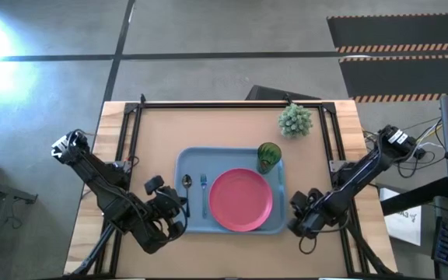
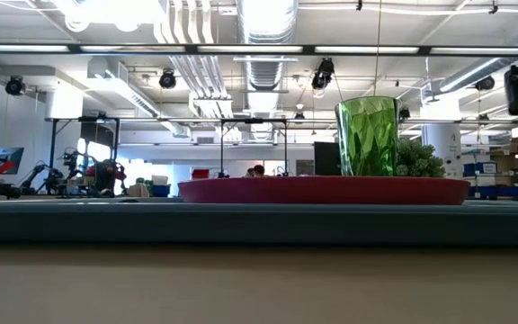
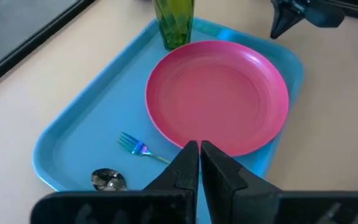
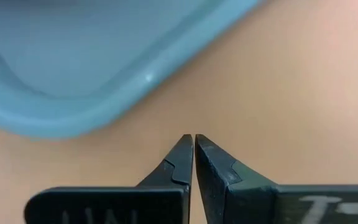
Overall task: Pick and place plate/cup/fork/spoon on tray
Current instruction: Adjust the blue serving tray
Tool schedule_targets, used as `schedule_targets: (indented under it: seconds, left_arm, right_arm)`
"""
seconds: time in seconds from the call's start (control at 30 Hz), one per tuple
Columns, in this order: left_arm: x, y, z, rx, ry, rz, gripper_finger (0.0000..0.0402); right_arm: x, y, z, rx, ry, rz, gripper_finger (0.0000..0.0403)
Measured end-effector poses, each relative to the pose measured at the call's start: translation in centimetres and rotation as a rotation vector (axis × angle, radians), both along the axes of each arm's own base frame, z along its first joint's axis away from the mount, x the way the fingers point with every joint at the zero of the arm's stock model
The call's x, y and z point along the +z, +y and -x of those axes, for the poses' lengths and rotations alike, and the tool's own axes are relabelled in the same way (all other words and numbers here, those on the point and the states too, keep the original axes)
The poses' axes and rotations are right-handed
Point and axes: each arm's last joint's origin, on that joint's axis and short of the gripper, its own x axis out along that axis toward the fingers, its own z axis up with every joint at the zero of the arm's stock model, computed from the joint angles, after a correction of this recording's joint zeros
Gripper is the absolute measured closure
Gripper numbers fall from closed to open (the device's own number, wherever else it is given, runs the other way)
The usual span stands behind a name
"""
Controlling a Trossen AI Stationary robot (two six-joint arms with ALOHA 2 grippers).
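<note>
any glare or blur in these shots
High view: strong white glare on the floor at top left, the tray evenly lit. Low view: ceiling lights blown out, the tabletop nearest the camera soft, the cup sharp. Right wrist view: the tray's rim close and out of focus.

Two black jointed arms with tapered fingers [image 3: 219, 171].

Tray [image 3: 79, 118]: smooth light-blue plastic, mild sheen. Plate [image 3: 219, 93]: matt pink plastic. Cup [image 2: 367, 135]: translucent green plastic, faceted. Fork [image 3: 138, 148], spoon [image 3: 107, 180]: shiny metal. Table [image 1: 208, 128]: matt tan, smooth.
</note>
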Motion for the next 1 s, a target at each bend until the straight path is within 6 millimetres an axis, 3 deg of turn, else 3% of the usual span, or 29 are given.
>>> schedule_targets:
  seconds: [0.27, 0.77, 1.0]
  left_arm:
    - [-0.1, 0.0, 0.0, -0.004, 0.011, 0.002, 0.0402]
    - [-0.1, 0.0, 0.0, -0.005, 0.011, 0.000, 0.0402]
    - [-0.1, 0.0, 0.0, -0.005, 0.010, 0.000, 0.0402]
  right_arm:
    - [0.9, 2.7, 0.1, -0.061, -0.062, -0.084, 0.0394]
    - [-0.7, 7.8, -4.1, 0.008, -0.088, -0.014, 0.0394]
    - [-0.9, 8.9, -5.3, 0.038, -0.076, 0.020, 0.0394]
